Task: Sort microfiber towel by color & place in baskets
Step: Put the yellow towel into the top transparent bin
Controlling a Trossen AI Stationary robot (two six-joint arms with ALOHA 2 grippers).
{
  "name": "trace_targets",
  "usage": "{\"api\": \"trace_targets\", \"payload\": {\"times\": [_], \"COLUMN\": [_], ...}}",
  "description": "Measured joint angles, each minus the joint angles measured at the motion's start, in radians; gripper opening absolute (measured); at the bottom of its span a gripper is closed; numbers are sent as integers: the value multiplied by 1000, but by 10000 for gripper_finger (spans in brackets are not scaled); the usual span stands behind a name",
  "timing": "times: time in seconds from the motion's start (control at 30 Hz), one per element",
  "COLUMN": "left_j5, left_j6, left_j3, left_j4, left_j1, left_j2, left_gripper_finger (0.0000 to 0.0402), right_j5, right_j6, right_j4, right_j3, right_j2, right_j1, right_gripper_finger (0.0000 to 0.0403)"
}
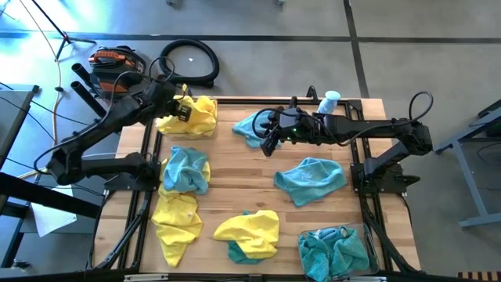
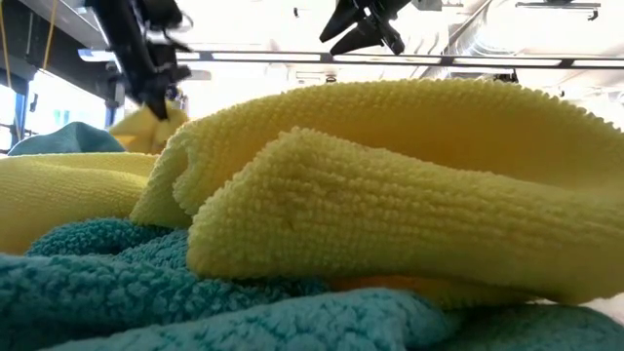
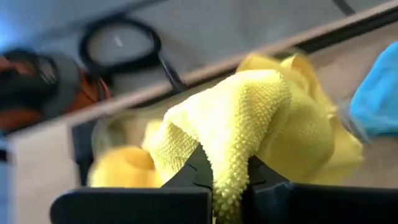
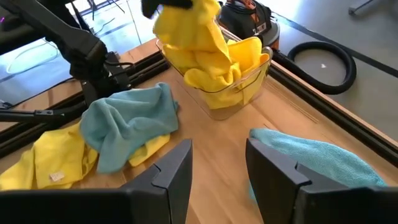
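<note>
Microfiber towels lie scattered over the wooden table (image 1: 235,168), yellow ones and teal ones mixed. The left gripper (image 1: 182,109) hangs over the clear basket (image 4: 245,87) at the table's far left corner, and its fingers (image 3: 196,171) are pinched tight on a yellow towel (image 3: 249,118) that dangles above the yellow cloths already heaped in that basket (image 4: 214,71). The right gripper (image 1: 270,141) is stretched across the far middle of the table with its fingers (image 4: 177,165) apart and holding nothing; just beside it lies a teal towel (image 1: 252,125), and its wrist view shows that cloth's edge close past one finger, though whether they touch cannot be told. Along the left side, a teal towel on top of a yellow one (image 1: 186,168) sits near the left arm's base, with another yellow towel (image 1: 176,223) nearer the front edge. A teal towel (image 1: 311,178) lies spread in the middle right. At the front centre, a yellow towel draped over a teal one (image 1: 249,233) fills most of the low view. The second basket (image 1: 304,266) at the front right corner holds crumpled teal towels (image 1: 335,249). A white-and-blue spray bottle (image 1: 329,102) stands at the far edge beside the right arm.
</note>
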Motion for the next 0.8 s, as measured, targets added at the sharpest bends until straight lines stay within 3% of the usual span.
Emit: {"api": "trace_targets", "payload": {"times": [0.1,0.3,0.5,0.8], "left_j5": [72,96,264,273], "left_j6": [-19,-90,-115,-151], "left_j3": [-51,-93,-93,-89], "left_j4": [36,136,149,190], "left_j1": [70,123,150,150], "left_j2": [53,193,359,524], "left_gripper_finger": [1,19,53,133], "right_j5": [0,0,0,2], "right_j6": [7,26,52,90], "right_j4": [0,-2,-33,-71], "right_j3": [0,0,0,0], "right_j2": [0,0,0,0], "right_j1": [0,0,0,0], "right_gripper_finger": [145,145,145,145]}}
